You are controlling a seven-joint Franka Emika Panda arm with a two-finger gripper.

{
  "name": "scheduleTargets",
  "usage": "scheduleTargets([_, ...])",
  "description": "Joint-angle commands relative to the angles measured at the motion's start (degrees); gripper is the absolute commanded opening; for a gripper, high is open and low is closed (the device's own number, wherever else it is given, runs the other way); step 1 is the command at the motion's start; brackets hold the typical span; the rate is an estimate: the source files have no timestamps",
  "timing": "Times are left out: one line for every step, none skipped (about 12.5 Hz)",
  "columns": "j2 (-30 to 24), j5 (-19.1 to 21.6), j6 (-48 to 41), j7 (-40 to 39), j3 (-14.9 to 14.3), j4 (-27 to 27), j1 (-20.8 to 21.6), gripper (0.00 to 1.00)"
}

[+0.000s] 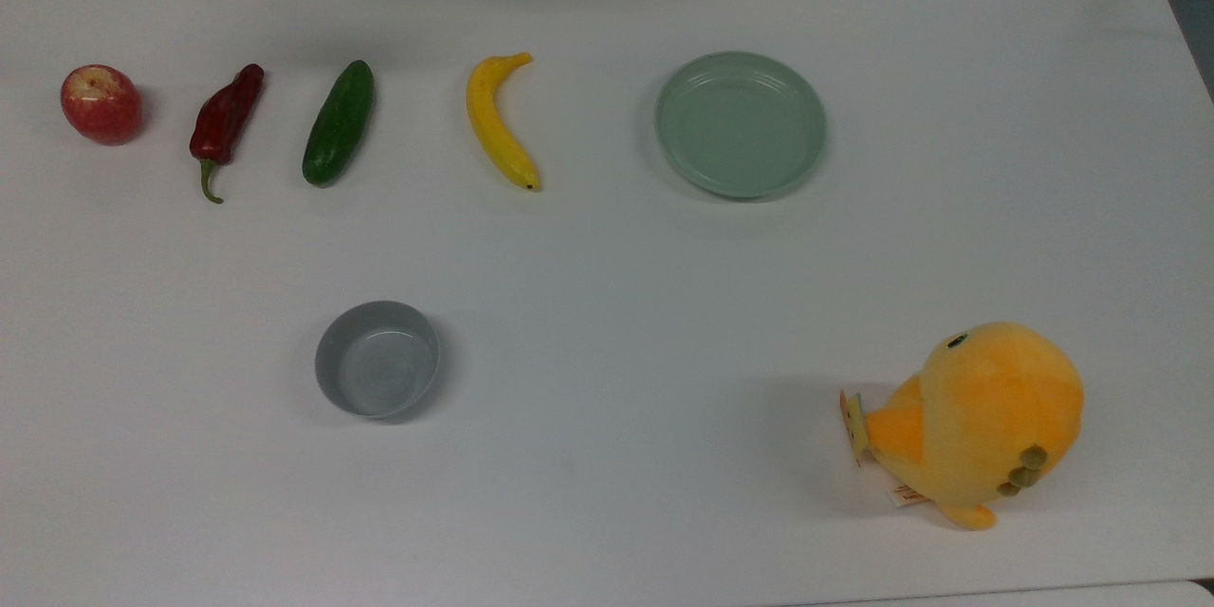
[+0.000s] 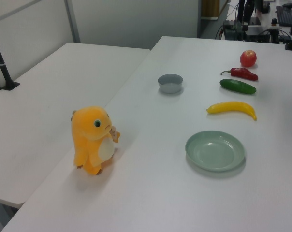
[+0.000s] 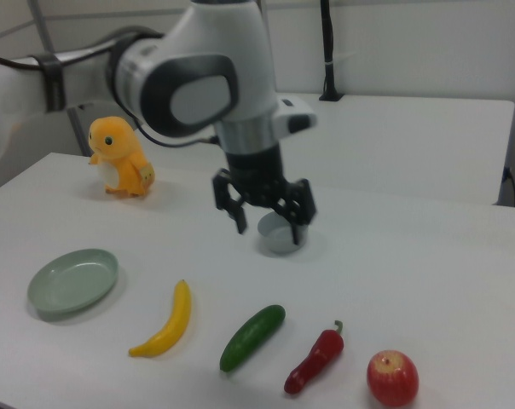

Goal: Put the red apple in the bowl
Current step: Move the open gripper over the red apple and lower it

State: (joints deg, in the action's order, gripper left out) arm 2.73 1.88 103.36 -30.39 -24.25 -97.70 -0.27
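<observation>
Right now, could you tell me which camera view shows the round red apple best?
The top view: the round red apple sits unobstructed, its pale speckled top visible. The right view shows it near the lower edge; the left view shows it small and far off.

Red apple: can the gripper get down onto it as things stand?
Probably yes. The red apple sits apart from the chili pepper with nothing over it, and the open gripper hangs above the table.

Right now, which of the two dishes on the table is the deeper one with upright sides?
The small grey bowl, standing alone nearer the top view's bottom edge. The pale green plate is wider and shallow, and it lies in the row with the banana.
</observation>
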Motion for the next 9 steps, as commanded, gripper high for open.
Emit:
scheduleTargets([4.37,-0.04,5.08,-10.25,-1.41,-0.47,-4.72,1.0])
scheduleTargets([6.22,0.4,5.97,-14.31,-1.5,-0.47,-6.56,1.0])
scheduleTargets([7.28,0.4,6.93,-15.82,-1.59,-0.47,-7.8,1.0])
scheduleTargets([8.42,0.4,8.51,-16.62,-1.59,-0.56,-8.51,1.0])
scheduleTargets([10.43,0.4,11.22,-17.07,-1.59,-0.91,-9.47,1.0])
scheduleTargets([11.67,0.4,13.42,-17.16,-1.59,-1.09,-10.0,1.0])
scheduleTargets([13.43,0.4,16.32,-17.16,-1.59,-1.7,-10.88,1.0])
scheduleTargets([14.4,0.4,18.09,-17.16,-1.51,-2.05,-11.24,1.0])
scheduleTargets([15.19,0.4,19.58,-17.16,-1.59,-2.75,-11.41,1.0])
